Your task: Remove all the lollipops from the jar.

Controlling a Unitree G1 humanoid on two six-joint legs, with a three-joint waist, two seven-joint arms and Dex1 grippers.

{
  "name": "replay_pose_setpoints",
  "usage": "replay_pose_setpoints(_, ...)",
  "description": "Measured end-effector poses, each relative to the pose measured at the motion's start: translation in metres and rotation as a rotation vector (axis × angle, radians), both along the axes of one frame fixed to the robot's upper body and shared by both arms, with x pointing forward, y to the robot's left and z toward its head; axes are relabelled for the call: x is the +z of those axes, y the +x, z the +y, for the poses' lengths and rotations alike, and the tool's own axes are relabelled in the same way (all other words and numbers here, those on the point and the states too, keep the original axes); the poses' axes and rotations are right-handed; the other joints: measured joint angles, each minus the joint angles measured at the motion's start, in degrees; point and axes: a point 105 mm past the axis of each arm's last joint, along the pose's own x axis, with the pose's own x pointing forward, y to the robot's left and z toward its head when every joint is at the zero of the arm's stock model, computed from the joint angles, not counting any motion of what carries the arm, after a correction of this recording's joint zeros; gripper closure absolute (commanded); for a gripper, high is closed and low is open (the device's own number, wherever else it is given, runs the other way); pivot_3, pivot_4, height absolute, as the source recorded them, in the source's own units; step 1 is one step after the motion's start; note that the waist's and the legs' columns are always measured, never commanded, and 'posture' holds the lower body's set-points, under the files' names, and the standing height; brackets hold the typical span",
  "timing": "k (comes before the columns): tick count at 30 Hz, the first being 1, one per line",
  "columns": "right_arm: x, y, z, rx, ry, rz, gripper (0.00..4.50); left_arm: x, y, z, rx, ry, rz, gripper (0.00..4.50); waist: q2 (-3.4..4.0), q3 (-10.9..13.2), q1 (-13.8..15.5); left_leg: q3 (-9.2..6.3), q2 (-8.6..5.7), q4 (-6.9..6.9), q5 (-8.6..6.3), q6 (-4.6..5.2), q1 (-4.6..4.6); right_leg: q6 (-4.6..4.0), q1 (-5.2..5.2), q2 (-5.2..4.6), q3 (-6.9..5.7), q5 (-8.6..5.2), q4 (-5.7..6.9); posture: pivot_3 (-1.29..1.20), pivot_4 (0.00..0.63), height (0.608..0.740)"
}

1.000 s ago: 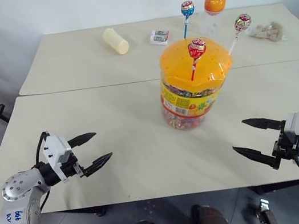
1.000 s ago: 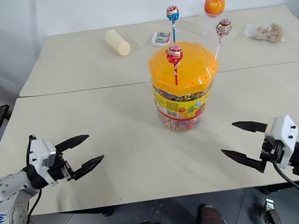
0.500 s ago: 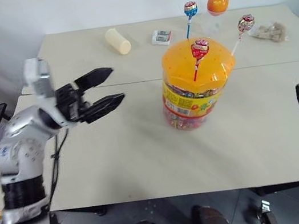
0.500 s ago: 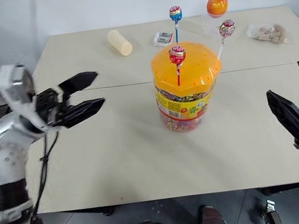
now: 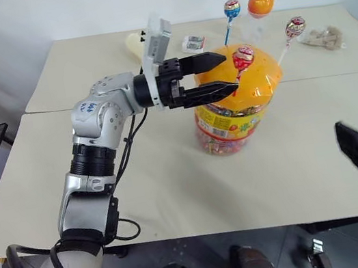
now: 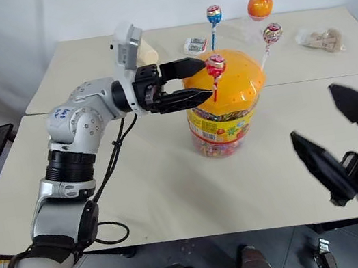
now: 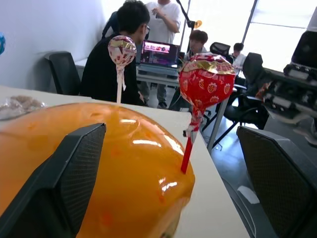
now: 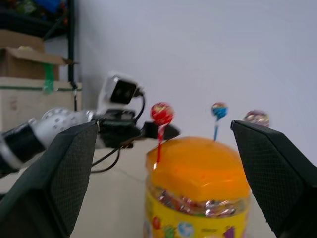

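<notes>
the jar (image 5: 234, 114) stands upright on the near table (image 5: 139, 182), a little to the right of the middle, with its orange domed lid (image 5: 256, 82) on top and the yellow label band below it. three lollipops stand with their sticks in the holes of the lid. the red lollipop (image 5: 243, 57) is at about 7 o'clock on the dome, the blue lollipop (image 5: 231, 8) at about 12 o'clock at the far side, and the pinkish lollipop (image 5: 294, 25) at about 2 o'clock, leaning outward to the right.

the left gripper (image 5: 220, 74) reaches in from 9 o'clock of the jar, pointing to the right, and its two black fingers are spread apart with nothing between them. one finger tip is above the dome and the other is in front of the lid's side, both just beside the red lollipop; in the left wrist view the red head (image 7: 205, 82) stands between the two fingers, not touched.

the right gripper (image 6: 343, 140) is at about 4 o'clock from the jar, well apart from it, raised, with its fingers wide apart and empty.

on the far table (image 5: 84, 67) there are a cream cylinder (image 5: 132, 43), a small packet (image 5: 192, 43), an orange ball (image 5: 260, 3) and a clear bag (image 5: 320, 37).
</notes>
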Motion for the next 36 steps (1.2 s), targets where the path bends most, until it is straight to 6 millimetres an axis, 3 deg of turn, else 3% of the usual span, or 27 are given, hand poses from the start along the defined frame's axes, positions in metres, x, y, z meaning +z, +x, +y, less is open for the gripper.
replay_pose_setpoints(2,-0.002,-0.003,0.001,0.011,-0.023,-0.007,0.04,0.0,-0.001,-0.001,-0.006,0.012,-0.005,0.0,0.0,0.0,0.01,0.01,-0.02,0.05,-0.03,0.05,0.0,0.01,0.02,-0.01,0.03,0.01,-0.02,0.0,0.15,0.74)
replay_pose_setpoints(17,-0.013,-0.002,-0.014,-0.045,-0.031,-0.006,0.0,-0.008,-0.007,-0.015,-0.058,0.054,-0.023,4.45,0.0,0.0,0.56,0.06,-0.02,0.07,-0.05,0.09,0.01,0.01,0.03,-0.01,0.06,0.01,-0.06,0.0,0.15,0.74)
replay_pose_setpoints(21,-0.013,-0.002,-0.014,-0.044,-0.032,-0.008,0.0,-0.001,-0.007,-0.014,-0.06,-0.007,-0.009,4.48,-0.01,0.0,0.55,0.06,-0.02,0.07,-0.05,0.09,0.0,0.01,0.02,-0.01,0.06,0.01,-0.06,0.0,0.15,0.74)
replay_pose_setpoints(26,-0.008,0.0,-0.013,-0.027,-0.026,-0.038,0.0,0.042,0.006,0.001,-0.058,-0.317,0.113,4.48,-0.03,0.01,0.73,0.07,0.0,0.11,-0.05,0.1,-0.03,0.02,0.02,-0.01,0.05,0.01,-0.08,0.0,0.15,0.74)
replay_pose_setpoints(30,-0.004,0.005,-0.004,0.076,-0.065,-0.051,0.0,0.075,0.03,0.045,0.107,-0.456,0.133,4.48,-0.01,0.0,-0.26,0.12,0.01,-0.01,-0.05,0.09,0.1,0.02,0.02,-0.01,0.05,0.01,-0.03,0.0,0.15,0.74)
replay_pose_setpoints(33,-0.007,0.01,0.002,0.149,-0.124,-0.025,0.0,0.06,0.048,0.083,0.314,-0.317,0.095,4.48,-0.01,0.0,-0.72,0.18,0.04,-0.11,-0.04,0.07,0.23,0.02,-0.02,0.01,0.05,0.01,0.05,0.0,0.15,0.74)
replay_pose_setpoints(36,-0.008,0.015,0.008,0.228,-0.191,-0.017,0.0,0.01,0.069,0.136,0.603,-0.03,0.169,4.48,-0.02,0.01,-0.99,0.25,0.05,-0.13,-0.05,0.06,0.32,0.02,-0.02,0.01,0.08,0.01,0.11,0.0,0.15,0.74)
